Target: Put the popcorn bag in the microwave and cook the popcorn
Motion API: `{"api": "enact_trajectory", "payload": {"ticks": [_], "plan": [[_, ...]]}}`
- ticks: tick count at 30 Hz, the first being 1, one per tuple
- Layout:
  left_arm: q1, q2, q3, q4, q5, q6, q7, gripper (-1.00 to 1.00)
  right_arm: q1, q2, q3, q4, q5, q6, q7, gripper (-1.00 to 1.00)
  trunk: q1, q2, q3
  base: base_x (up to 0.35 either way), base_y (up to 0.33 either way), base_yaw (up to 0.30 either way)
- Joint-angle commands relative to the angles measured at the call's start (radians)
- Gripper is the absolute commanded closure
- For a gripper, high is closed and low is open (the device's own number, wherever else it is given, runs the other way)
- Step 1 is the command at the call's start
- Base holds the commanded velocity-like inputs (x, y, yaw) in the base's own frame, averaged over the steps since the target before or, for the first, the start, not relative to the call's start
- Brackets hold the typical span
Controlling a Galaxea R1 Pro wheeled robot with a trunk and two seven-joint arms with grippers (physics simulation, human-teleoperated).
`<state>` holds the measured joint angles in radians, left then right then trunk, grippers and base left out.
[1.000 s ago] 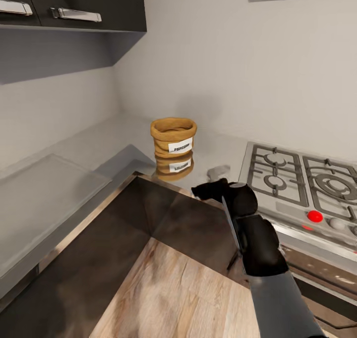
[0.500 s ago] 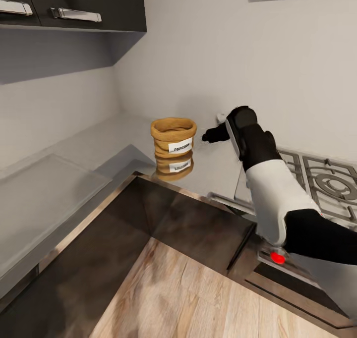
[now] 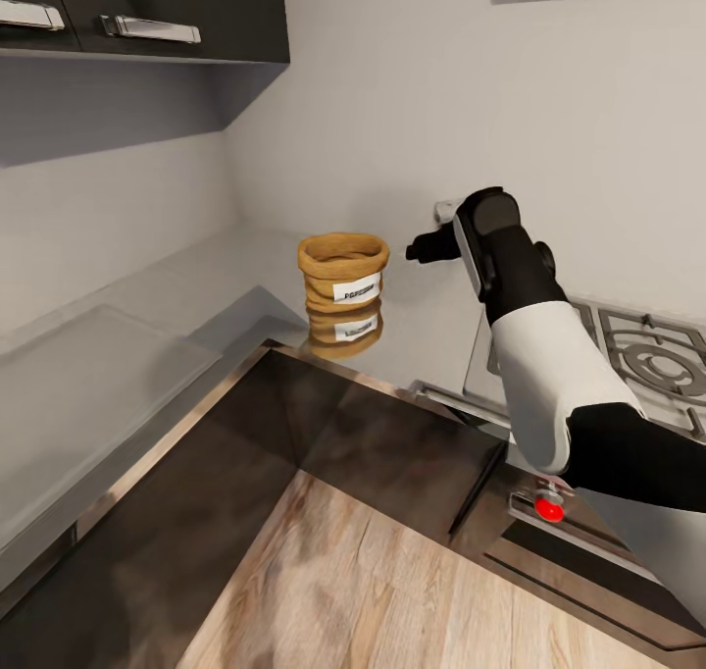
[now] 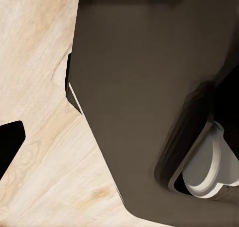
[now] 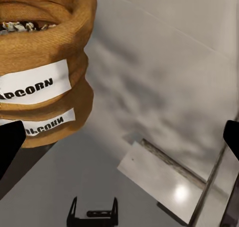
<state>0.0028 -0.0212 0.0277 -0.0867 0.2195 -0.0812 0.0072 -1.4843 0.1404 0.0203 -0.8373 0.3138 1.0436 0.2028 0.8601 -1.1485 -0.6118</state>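
Popcorn bag was what we were after, and it stood upright on the grey countertop near the inside corner of the L, mirrored in the glossy slab, well short of the wall behind it. We judged the task to be at its very beginning: the bag was not yet gripped or lifted, and carrying it to the microwave, loading it and heating it all remained. Our right gripper hung in the air just beside the bag, on the stove side, level with its rolled rim and apart from it. In the right wrist view its two dark fingertips sat at opposite edges of the picture, so we read the jaws as spread wide with nothing between them. The bag's long axis ran vertically, its mouth opening upward and its white label facing out toward us and the gripper. Through the open mouth we could make out pale kernels lying inside. Our left gripper's dark fingertip showed over the wooden floor beside a dark cabinet, and we could not tell how its jaws stood.
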Motion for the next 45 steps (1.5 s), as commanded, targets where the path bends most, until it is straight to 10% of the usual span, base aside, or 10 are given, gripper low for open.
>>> {"api": "enact_trajectory", "payload": {"ticks": [1,45], "plan": [[0.0,0.0,0.002,-0.002,0.004,-0.002,0.001,-1.0,-0.001,0.0,0.0,-0.002,0.01,0.004,0.009,-1.0,0.0,0.0,-0.001,0.0,0.0,0.0],[0.0,0.0,0.004,-0.002,0.005,-0.002,0.002,-1.0,-0.001,0.007,-0.004,-0.008,0.008,0.004,0.01,-1.0,0.0,0.0,-0.001,0.149,-0.077,0.085]]}}
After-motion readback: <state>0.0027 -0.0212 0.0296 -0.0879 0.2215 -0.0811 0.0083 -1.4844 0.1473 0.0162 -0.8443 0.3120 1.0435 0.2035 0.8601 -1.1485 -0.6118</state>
